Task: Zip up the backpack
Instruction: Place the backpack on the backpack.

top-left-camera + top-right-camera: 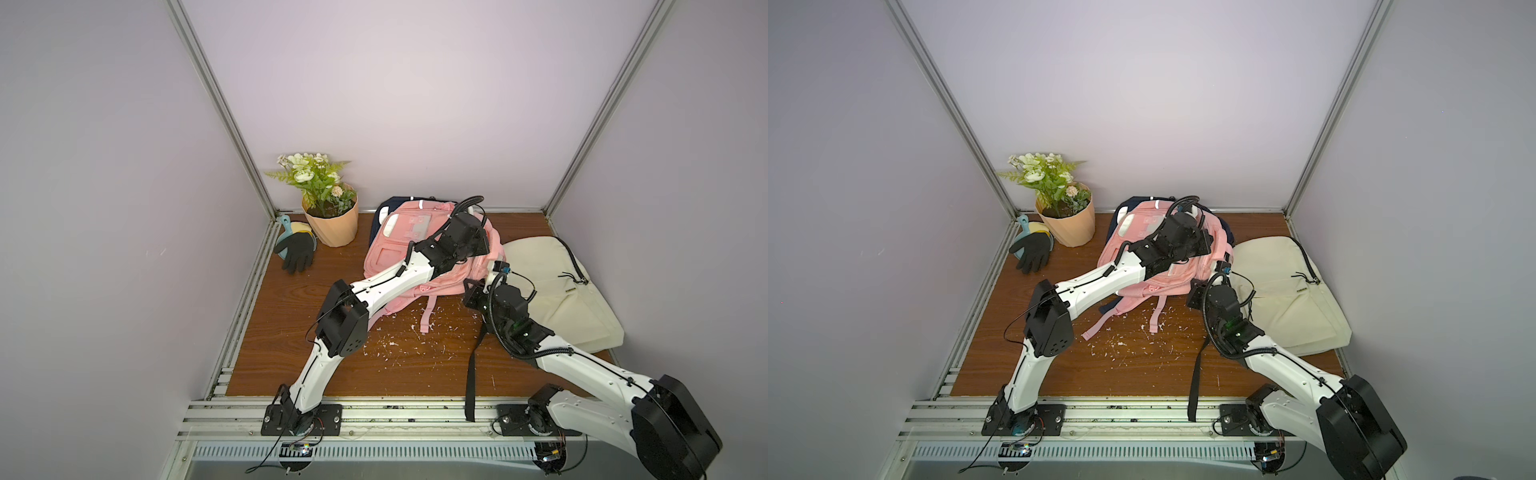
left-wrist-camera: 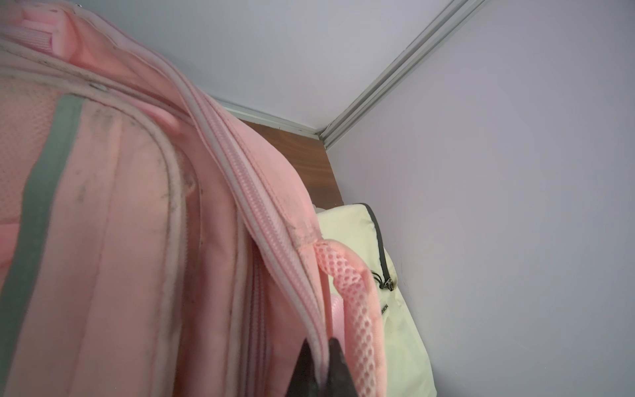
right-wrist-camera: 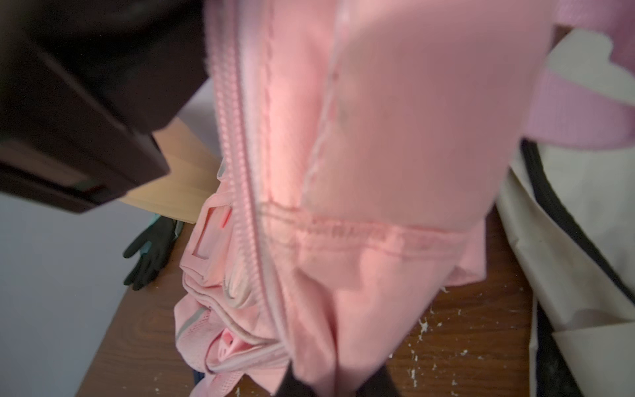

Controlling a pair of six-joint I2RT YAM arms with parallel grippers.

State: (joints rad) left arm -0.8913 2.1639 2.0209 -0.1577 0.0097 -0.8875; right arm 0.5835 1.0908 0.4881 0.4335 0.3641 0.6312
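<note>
- Starting at the front rail, a black strap (image 1: 471,382) trails over the table (image 1: 374,374) among white flecks (image 1: 399,345); it plays no part in the task.
- The right gripper (image 3: 335,386) sits low at the near right side of the backpack (image 1: 395,249), its two fingers closed on a fold of pink fabric.
- The left gripper (image 2: 319,373) reaches over the top of the backpack, its jaws pinched tight on the pale edge tape beside the zipper (image 2: 247,178).
- The backpack lies mid-table on a navy item (image 1: 380,216), beside the cream bag (image 1: 548,282) on its right.
- Both wrist views show zipper stretches that look meshed. The slider is not visible, so I cannot tell how much is left to close.
- Judged step: both arms brace the fabric to tension the track. The next move calls for one grip to find the puller and draw it along while the other holds the fabric taut.
- Farther back, the flower pot (image 1: 332,226) and glove (image 1: 297,251) stand well apart from the work.
</note>
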